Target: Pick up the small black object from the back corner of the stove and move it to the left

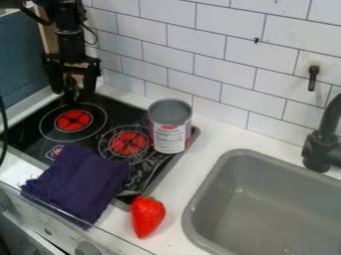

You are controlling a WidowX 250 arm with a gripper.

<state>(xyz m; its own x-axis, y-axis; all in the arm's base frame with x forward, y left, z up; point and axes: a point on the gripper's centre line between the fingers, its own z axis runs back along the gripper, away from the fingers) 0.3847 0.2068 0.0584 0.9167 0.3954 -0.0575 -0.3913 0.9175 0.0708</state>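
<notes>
Gripper [73, 91] hangs left of the can [170, 130], fingers spread. That can stands upright on the stove [30, 133]; nearer than it lie a purple cloth [79, 182] and, on the surface [176, 191], a red strawberry [146, 216].

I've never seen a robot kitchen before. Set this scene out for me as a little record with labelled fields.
Gripper: hanging by the far corner of the stove, near a red burner
Can: upright, beside the other burner
Cloth: purple, lying partly on the stove
Strawberry: red, on the counter
Sink: grey, with a dark faucet
</notes>
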